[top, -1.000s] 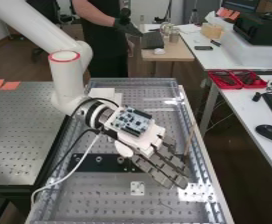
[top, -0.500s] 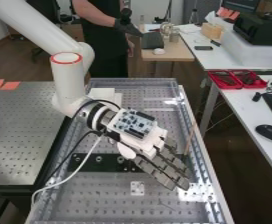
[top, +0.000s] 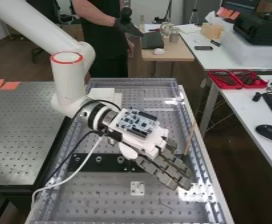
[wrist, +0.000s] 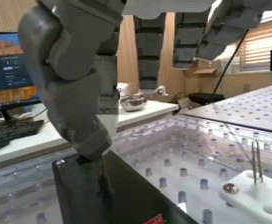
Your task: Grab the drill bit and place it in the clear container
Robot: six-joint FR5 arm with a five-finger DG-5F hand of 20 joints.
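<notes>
Hold the hand (top: 166, 170) low above the perforated bed (top: 87, 202), slanted toward the near end, probably to bring the fingers down on something slim without tipping it. Keep those fingers mostly straight, side by side, spread wide of any fist; wrap them round nothing visible. Cannot tell whether a fingertip (wrist: 92, 142) touches the thin brownish streak (wrist: 105, 182) seen against the black plate (wrist: 136, 192); may be the drill bit, may be mere reflection. Cannot place the drill bit for certain. Could also take for it one of the slender upright rods (wrist: 255, 167) on the white block (wrist: 250, 195), beside the plate, presumably stood on end to leave the shank free for pinching. Cannot pick out a separate clear container either. Would need a closing thumb to secure anything so narrow.
</notes>
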